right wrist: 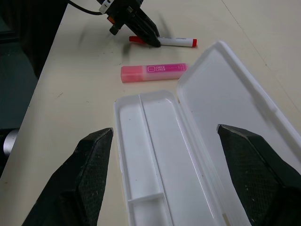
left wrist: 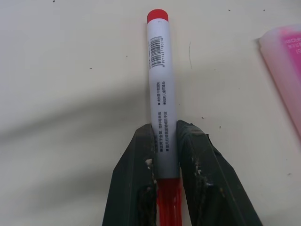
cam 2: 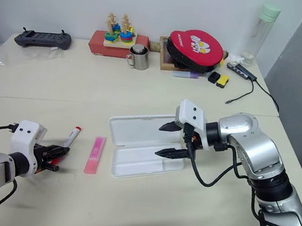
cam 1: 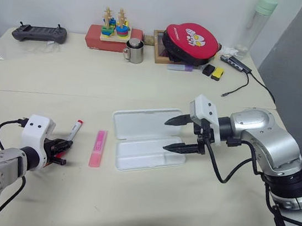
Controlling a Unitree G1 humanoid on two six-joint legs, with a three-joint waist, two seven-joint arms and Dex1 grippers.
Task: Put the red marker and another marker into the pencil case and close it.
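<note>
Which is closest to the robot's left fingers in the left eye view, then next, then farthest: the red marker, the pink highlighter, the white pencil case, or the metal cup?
1. red marker, held in the left fingers.
2. pink highlighter, beside it.
3. pencil case, open mid-table.
4. metal cup, at the table's back.

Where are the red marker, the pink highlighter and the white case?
Red marker (left wrist: 160, 89), left wrist view, white barrel.
Pink highlighter (cam 1: 98, 148), left eye view, middle of body.
White case (right wrist: 162, 155), right wrist view, tray floor.
</note>
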